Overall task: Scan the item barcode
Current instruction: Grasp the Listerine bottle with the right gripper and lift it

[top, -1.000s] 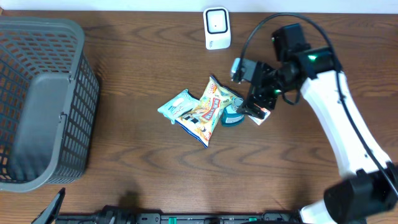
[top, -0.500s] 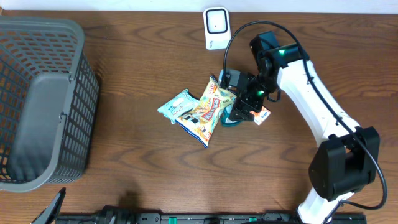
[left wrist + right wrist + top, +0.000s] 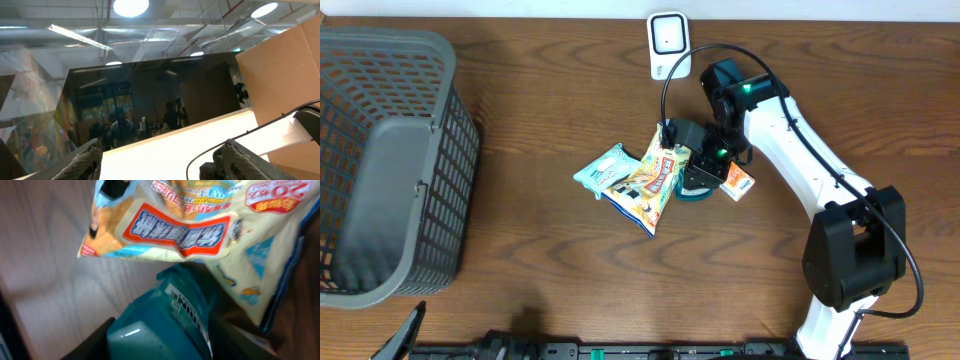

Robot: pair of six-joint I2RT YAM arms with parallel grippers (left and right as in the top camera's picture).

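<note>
Teal bottle (image 3: 150, 312) between right pincer (image 3: 162, 339) fingers, not yet clamped; snack bag (image 3: 185, 225) overlapping its far end.

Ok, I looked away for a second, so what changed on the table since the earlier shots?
The right gripper moved left onto the teal bottle, its jaws narrowing around it; a firm grip isn't clear. Snack bags, basket, scanner and left gripper stayed put.

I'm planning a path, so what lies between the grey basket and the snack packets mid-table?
Nothing: the overhead view shows only bare wooden table between the basket and the snack packets.
</note>
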